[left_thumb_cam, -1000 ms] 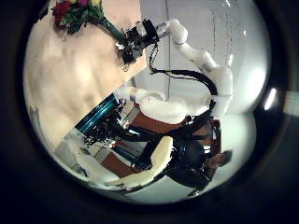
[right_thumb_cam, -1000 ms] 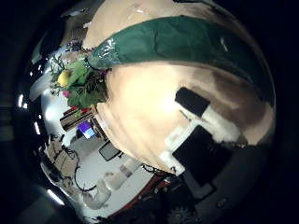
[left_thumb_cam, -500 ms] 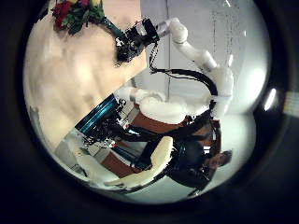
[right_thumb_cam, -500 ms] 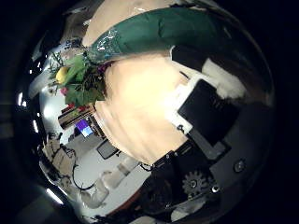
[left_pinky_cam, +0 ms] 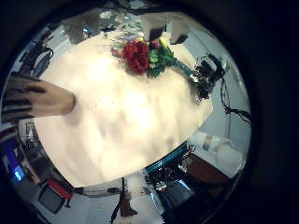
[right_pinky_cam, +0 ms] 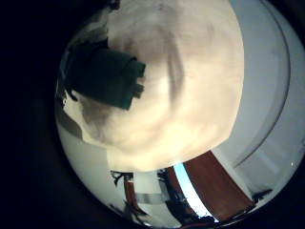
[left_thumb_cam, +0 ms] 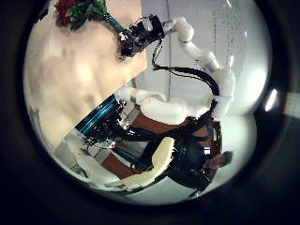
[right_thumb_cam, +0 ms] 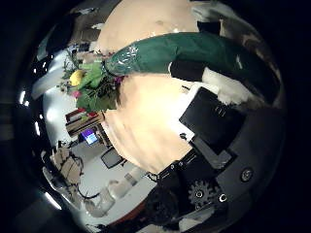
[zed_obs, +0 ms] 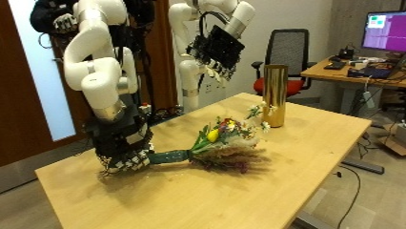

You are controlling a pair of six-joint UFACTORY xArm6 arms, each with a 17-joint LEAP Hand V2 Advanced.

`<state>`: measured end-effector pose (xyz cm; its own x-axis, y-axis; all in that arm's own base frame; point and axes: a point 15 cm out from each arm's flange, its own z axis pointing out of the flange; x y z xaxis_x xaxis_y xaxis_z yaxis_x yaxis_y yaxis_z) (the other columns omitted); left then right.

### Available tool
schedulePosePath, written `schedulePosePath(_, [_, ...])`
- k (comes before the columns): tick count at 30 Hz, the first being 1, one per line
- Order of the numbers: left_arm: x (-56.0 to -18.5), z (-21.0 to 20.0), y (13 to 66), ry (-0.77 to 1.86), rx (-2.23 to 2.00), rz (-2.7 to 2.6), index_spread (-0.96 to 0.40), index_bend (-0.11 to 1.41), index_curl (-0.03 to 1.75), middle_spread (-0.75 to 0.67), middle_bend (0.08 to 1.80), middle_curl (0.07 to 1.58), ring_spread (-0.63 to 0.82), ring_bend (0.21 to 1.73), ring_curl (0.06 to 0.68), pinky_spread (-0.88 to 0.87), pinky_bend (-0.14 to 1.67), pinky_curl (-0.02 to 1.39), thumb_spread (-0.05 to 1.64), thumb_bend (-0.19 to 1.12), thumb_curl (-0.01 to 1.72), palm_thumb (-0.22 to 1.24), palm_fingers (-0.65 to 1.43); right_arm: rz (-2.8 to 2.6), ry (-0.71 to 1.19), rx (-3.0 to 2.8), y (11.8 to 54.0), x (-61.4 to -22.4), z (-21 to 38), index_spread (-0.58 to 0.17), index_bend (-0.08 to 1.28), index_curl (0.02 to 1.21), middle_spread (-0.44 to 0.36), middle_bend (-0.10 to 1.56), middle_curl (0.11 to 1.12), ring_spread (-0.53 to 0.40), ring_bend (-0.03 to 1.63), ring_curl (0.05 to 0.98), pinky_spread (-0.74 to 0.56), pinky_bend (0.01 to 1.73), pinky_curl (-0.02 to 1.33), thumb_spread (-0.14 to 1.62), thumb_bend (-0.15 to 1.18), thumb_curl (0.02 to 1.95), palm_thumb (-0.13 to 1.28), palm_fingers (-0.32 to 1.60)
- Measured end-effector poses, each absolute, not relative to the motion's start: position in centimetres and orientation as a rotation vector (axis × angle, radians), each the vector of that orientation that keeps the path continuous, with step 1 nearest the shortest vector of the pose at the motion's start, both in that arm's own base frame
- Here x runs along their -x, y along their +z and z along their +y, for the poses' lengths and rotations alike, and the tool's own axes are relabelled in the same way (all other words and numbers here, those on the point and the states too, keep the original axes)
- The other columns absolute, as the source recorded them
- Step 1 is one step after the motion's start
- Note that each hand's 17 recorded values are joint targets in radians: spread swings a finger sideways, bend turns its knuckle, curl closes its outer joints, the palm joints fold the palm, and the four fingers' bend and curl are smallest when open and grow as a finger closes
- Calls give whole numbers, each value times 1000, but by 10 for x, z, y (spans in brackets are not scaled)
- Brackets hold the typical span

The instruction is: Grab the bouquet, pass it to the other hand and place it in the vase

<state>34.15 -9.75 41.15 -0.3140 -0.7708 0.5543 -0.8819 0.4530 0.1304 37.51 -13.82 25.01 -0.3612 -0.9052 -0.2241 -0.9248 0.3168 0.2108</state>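
One hand — right hand (zed_obs: 123, 151) — grips bouquet (zed_obs: 218, 145); no writing legible

The table (zed_obs: 305, 162) under me is pale wood with a smooth, matt finish and faint grain. The vase (zed_obs: 274, 95) looks like brushed metal, golden, with a soft sheen down its side. In my right hand (zed_obs: 123, 148), of matt black and white plastic, the bouquet (zed_obs: 215, 148) has a stem wrap of dark green, slightly glossy film that looks like plastic or waxed paper; the flowers and leaves look like cloth or plastic, I cannot tell which. My left hand (zed_obs: 218, 43) is the same hard plastic, its arm shell glossy white
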Motion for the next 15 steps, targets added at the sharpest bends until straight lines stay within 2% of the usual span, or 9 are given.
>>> schedulePosePath(5, [-342, -97, 411, 266, -1377, -2156, 337, 178, 327, 542, 187, 271, 651, 422, 220, 579, 193, 299, 797, -36, 326, 205, -9, 2443, 453, 1684, 264, -376, -143, -335, 956, 987, -213, 1232, 870, -219, 1414, 630, -249, 1421, 654, 869, -2, 574, 1143, 1106])
schedulePosePath(15, [-342, -98, 412, 265, -1380, -2156, 337, 178, 330, 542, 186, 271, 649, 427, 223, 579, 193, 297, 798, -36, 327, 204, -8, 2271, 560, 1680, 290, -371, -134, -309, 973, 1017, -181, 1276, 880, -206, 1419, 651, -214, 1400, 705, 810, -8, 680, 1186, 1109])
